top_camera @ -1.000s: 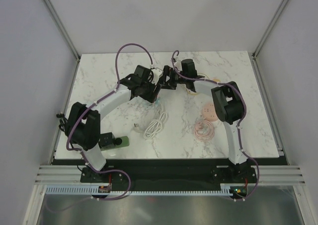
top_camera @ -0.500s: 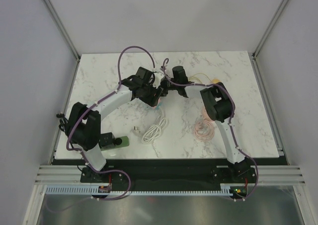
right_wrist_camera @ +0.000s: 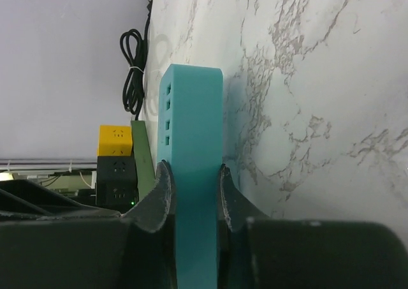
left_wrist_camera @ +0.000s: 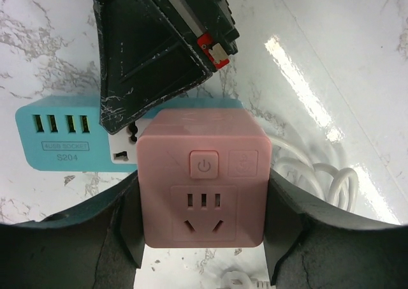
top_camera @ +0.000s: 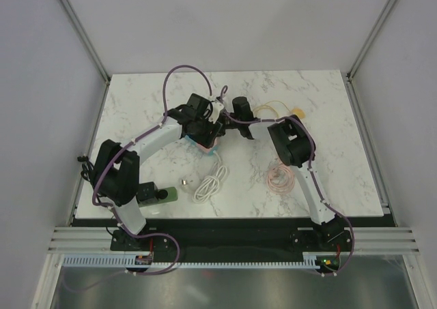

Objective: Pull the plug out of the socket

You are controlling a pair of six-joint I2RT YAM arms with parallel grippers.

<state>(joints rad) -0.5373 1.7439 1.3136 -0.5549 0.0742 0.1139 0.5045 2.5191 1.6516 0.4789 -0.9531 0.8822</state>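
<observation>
left fingers (left_wrist_camera: 121, 238) clamped on pink cube plug (left_wrist_camera: 203, 174) | right fingers (right_wrist_camera: 156, 203) clamped on teal socket strip (right_wrist_camera: 194, 174) | risk: strip slips free under pull

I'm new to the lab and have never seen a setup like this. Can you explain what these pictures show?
Two robot arms are bolted to a marble table. The overhead picture shows both arms; the other two pictures come from cameras on their wrists. The left gripper is clamped on a pink cube plug. The right gripper is clamped on the teal socket strip. A white cable, a pink cable coil and a green object also lie on the table.
</observation>
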